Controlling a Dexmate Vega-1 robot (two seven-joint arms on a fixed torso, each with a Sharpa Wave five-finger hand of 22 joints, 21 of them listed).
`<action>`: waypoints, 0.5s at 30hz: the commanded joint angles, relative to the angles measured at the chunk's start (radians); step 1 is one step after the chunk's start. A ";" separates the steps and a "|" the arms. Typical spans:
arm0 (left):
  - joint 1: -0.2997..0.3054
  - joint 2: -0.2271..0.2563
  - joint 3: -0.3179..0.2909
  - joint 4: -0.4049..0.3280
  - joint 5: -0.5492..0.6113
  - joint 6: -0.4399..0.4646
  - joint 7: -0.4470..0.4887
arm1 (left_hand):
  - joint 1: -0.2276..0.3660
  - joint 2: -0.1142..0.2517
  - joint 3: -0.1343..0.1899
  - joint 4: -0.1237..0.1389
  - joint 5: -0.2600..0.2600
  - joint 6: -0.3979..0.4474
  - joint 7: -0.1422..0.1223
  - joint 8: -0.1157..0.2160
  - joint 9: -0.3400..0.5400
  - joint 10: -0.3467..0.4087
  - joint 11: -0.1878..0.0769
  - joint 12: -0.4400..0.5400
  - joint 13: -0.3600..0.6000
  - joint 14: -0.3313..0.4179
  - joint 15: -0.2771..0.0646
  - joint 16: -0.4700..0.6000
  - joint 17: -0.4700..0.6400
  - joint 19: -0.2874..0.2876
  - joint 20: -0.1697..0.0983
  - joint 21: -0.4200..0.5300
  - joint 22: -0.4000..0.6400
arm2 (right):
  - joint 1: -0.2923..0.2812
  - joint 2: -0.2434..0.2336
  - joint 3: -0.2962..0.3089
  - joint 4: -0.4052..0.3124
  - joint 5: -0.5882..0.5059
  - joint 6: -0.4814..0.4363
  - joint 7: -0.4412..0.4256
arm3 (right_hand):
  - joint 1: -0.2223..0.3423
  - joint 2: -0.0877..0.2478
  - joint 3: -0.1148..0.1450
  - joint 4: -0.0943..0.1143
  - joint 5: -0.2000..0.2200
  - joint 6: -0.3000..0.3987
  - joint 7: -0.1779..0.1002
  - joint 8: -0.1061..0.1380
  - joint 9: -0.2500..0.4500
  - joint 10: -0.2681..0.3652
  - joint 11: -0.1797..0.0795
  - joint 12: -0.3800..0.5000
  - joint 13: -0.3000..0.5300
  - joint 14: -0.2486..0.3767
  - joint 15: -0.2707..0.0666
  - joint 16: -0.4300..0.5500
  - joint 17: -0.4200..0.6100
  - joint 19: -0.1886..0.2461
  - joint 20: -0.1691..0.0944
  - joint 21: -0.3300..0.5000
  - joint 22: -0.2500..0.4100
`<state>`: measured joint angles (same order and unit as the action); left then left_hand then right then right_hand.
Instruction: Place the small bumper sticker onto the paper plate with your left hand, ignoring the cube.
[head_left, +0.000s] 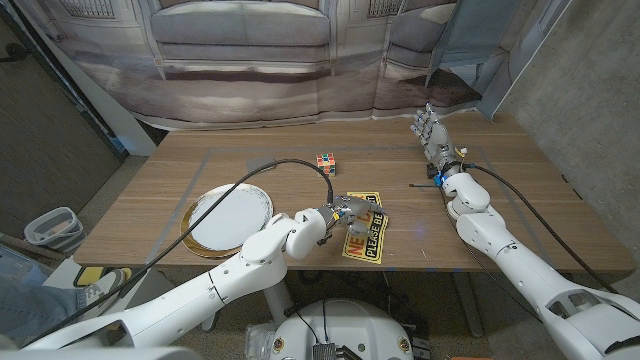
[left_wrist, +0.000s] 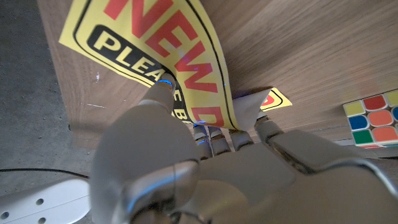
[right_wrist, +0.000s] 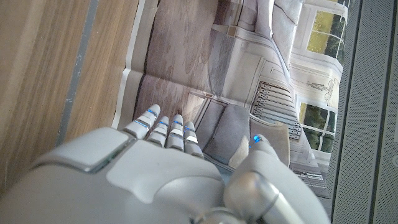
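Fingers of the left hand are open around the sticker, curling its edge off the table between thumb and fingertips to carry it.

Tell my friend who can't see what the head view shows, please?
The robot's left hand is open at a yellow bumper sticker on a wooden table, beside a paper plate. A cube sits behind; the right hand waits apart.

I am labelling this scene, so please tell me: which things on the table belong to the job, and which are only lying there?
Belonging to the job:
- yellow sticker, edge lifted, the left hand open around it
- paper plate, where it goes

Only lying about:
- colour cube
- black cable
- right hand, holding nothing
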<state>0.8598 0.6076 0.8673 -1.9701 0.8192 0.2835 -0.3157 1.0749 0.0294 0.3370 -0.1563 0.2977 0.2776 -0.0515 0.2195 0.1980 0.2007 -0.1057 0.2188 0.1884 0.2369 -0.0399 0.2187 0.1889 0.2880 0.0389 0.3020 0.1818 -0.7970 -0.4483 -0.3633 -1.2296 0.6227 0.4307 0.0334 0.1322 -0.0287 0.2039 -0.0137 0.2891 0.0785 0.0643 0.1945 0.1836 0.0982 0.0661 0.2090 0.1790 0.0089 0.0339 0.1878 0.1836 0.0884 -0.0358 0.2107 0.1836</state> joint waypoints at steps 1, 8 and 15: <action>0.031 0.000 -0.015 -0.009 0.001 0.027 0.100 | 0.040 0.027 0.021 0.001 -0.029 0.041 0.003 0.015 0.003 0.045 0.001 0.014 0.005 0.048 -0.036 0.016 0.008 0.121 0.062 0.014 0.004 | 0.000 0.000 0.000 -0.002 -0.001 0.001 -0.004 | 0.001 0.011 -0.004 0.002 -0.003 0.003 -0.006 -0.001 0.002 0.005 0.002 -0.002 0.003 0.009 0.000 0.001 0.003 0.011 -0.011 -0.002 0.003; 0.043 0.007 -0.021 -0.019 -0.002 0.034 0.129 | 0.077 0.070 0.045 0.006 -0.075 0.096 0.015 0.029 0.004 0.112 -0.010 0.024 0.006 0.108 -0.041 0.026 0.013 0.183 0.040 0.033 0.005 | -0.004 -0.002 0.000 -0.014 -0.004 -0.001 -0.008 | 0.001 0.011 -0.004 0.001 -0.003 0.003 -0.006 -0.001 0.002 0.005 0.002 -0.002 0.003 0.009 0.001 0.001 0.003 0.011 -0.011 -0.002 0.003; 0.053 0.015 -0.024 -0.032 0.005 0.043 0.144 | 0.083 0.082 0.051 0.009 -0.090 0.117 0.012 0.033 0.005 0.134 -0.019 0.026 0.006 0.129 -0.044 0.029 0.015 0.189 0.037 0.034 0.005 | -0.009 -0.003 0.000 -0.021 -0.004 -0.001 -0.010 | 0.001 0.012 -0.005 0.001 -0.003 0.002 -0.006 -0.001 0.002 0.005 0.001 -0.002 0.003 0.010 0.001 0.001 0.003 0.011 -0.011 -0.002 0.003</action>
<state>0.8943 0.6135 0.8513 -1.9834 0.8138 0.3108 -0.2156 1.1509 0.1054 0.3797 -0.1464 0.2137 0.3798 -0.0393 0.2441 0.1980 0.3195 -0.1235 0.2386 0.1935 0.3514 -0.0397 0.2412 0.1981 0.4604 0.0694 0.3327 0.1870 -0.7984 -0.4487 -0.3633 -1.2376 0.6209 0.4306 0.0279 0.1322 -0.0287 0.2041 -0.0135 0.2892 0.0786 0.0643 0.1945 0.1836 0.0982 0.0661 0.2090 0.1790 0.0089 0.0339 0.1878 0.1836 0.0883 -0.0358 0.2108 0.1836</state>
